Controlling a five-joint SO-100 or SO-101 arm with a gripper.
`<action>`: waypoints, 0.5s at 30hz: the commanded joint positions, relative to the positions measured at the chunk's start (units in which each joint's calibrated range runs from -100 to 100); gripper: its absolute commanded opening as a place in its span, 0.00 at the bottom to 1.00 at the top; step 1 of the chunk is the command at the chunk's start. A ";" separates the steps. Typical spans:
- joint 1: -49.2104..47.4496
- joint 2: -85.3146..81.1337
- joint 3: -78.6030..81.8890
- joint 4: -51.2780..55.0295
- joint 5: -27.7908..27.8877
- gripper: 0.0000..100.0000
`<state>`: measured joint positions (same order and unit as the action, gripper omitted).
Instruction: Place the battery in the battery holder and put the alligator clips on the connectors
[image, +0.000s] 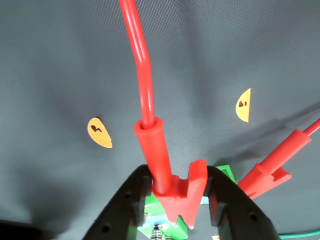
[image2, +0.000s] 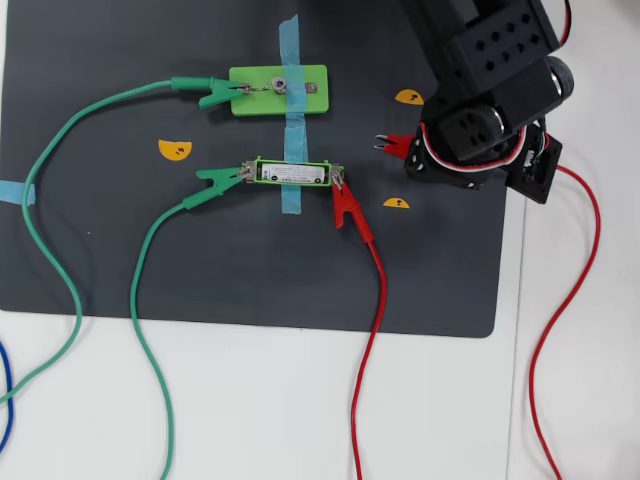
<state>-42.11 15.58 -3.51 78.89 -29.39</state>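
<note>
My gripper is shut on a red alligator clip whose red wire runs up and away in the wrist view. Green plastic with a screw shows under it between the jaws; contact cannot be told. Overhead, that clip pokes out left of the arm, apart from both green pieces. The battery lies in the battery holder. A green clip bites the holder's left connector and a second red clip its right one.
A wider light-green block sits above the holder with another green clip on its left end. Blue tape crosses both pieces. Orange stickers dot the dark mat. Long wires trail over the white table.
</note>
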 joint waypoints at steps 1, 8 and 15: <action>0.06 -5.25 3.51 -0.55 -1.79 0.01; 0.16 -6.78 9.83 -0.64 -2.73 0.01; 0.26 -6.86 14.91 -0.72 -1.53 0.01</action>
<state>-42.11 11.30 10.35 78.89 -31.82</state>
